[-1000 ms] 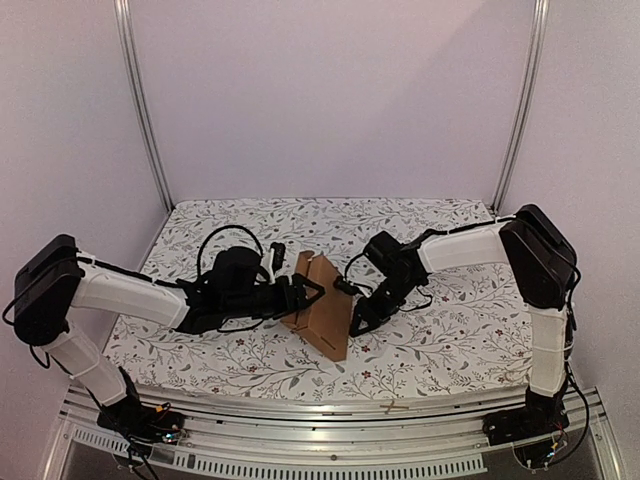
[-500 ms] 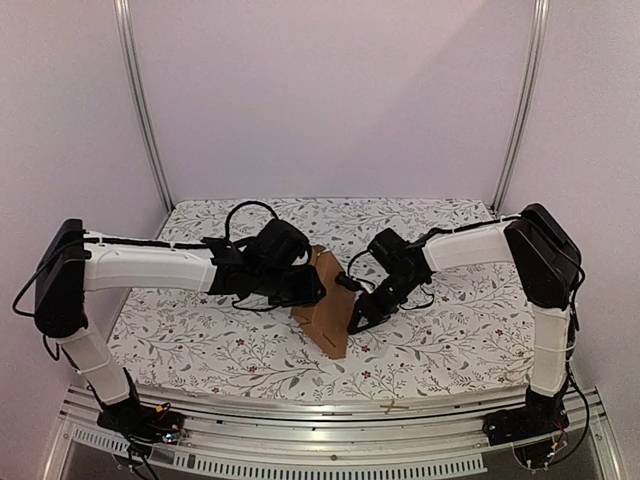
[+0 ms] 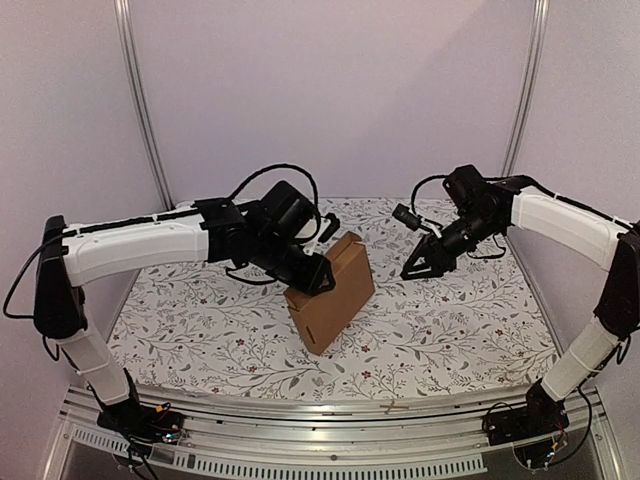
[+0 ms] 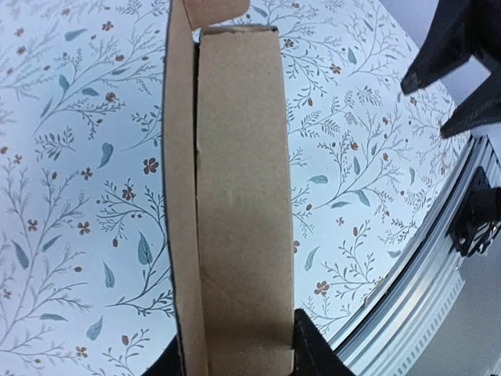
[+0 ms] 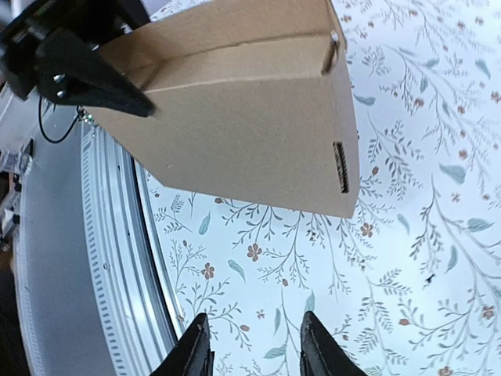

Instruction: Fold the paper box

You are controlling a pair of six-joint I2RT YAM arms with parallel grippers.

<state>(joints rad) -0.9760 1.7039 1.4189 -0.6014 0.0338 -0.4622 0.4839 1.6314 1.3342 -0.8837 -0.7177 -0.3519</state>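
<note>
The paper box (image 3: 335,295) is plain brown cardboard, folded into a thin rectangular shape and tilted, with its lower corner at or near the floral table. My left gripper (image 3: 318,278) is shut on its upper left end. In the left wrist view the box (image 4: 235,196) runs straight out between the two fingers, and the left gripper (image 4: 239,356) clamps its narrow side. My right gripper (image 3: 418,265) hangs open to the right of the box, apart from it. The right wrist view shows the right gripper (image 5: 254,325) with nothing between its fingers and the box (image 5: 250,133) ahead of it.
The floral tablecloth (image 3: 450,330) covers the table. A slotted aluminium rail (image 3: 330,410) runs along the near edge. Metal frame posts (image 3: 140,110) and pale walls close in the back and sides.
The left gripper closed on the box and raised its end toward the table's middle. The right gripper drew away from the box, up and to the back right, and its jaws opened.
</note>
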